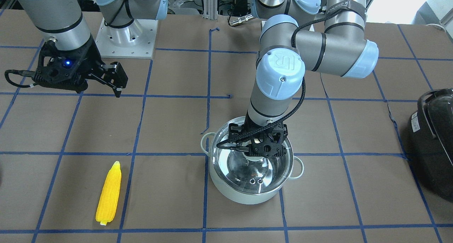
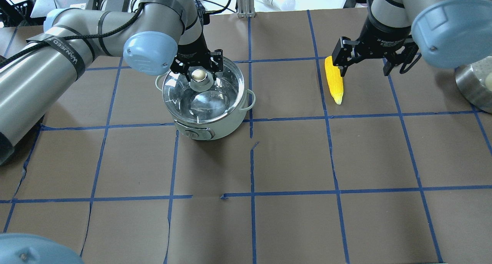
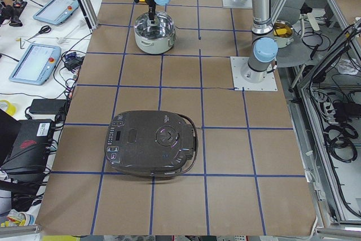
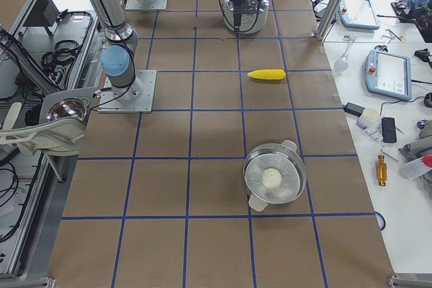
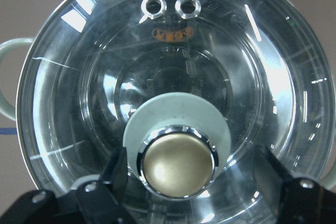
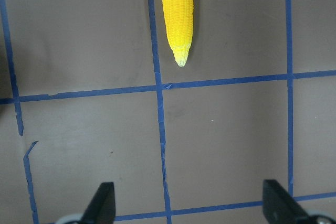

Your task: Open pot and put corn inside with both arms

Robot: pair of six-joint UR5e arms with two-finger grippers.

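The pale-green pot (image 1: pixel 244 197) stands with its glass lid (image 2: pixel 203 102) on. My left gripper (image 2: pixel 198 77) is down over the lid. Its open fingers (image 5: pixel 118 177) stand on either side of the brass knob (image 5: pixel 176 166) with gaps showing, so it holds nothing. The yellow corn (image 1: pixel 109 193) lies flat on the table, apart from the pot. It also shows in the overhead view (image 2: pixel 333 79) and the right wrist view (image 6: pixel 177 9). My right gripper (image 2: pixel 365 66) is open and empty, hovering above the table beside the corn, whose pointed tip faces it.
A black appliance (image 1: pixel 433 144) sits at the table's end beyond the pot, on my left. A steel bowl (image 4: pixel 275 179) holding a white ball sits on the far right. Blue tape lines grid the brown table.
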